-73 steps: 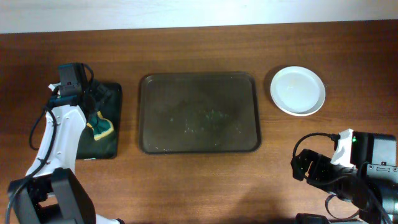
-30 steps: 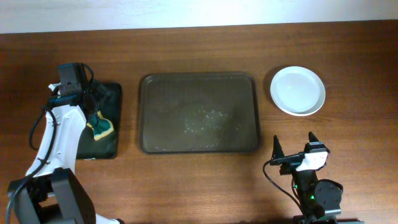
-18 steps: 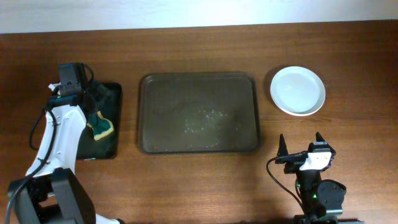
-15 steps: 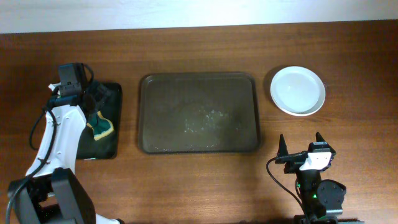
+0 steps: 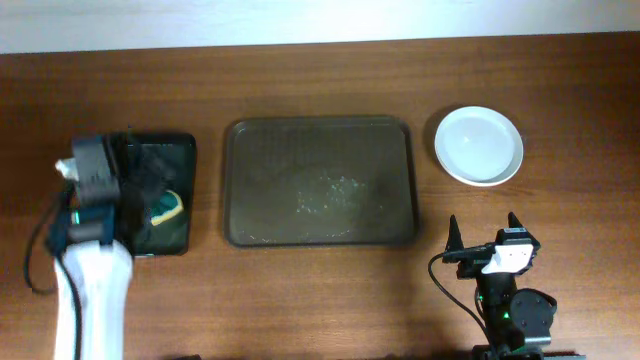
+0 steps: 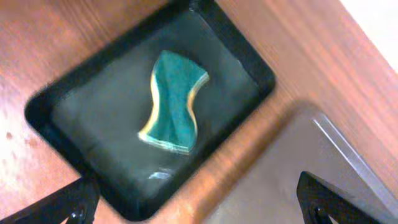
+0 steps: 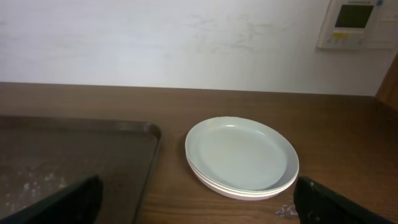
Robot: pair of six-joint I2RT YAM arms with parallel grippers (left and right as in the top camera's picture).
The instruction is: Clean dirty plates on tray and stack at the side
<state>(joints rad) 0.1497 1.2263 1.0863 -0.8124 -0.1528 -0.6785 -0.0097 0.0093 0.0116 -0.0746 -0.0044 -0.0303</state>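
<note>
The white plates sit in one stack on the table right of the brownish-grey tray. The tray holds no plate, only small wet specks at its middle. In the right wrist view the plates lie ahead of my right gripper, which is open and empty, with the tray's rim to the left. In the overhead view my right gripper is near the front edge. My left gripper is open and empty above the black tray, its fingertips wide apart.
A green and yellow sponge lies loose in the small black tray left of the big tray; it also shows in the overhead view. Bare wooden table lies in front of the big tray. A wall panel hangs behind.
My left arm has pulled back toward the front edge and left the sponge lying in the black tray. My right arm swung to its place at the front edge, then held still.
</note>
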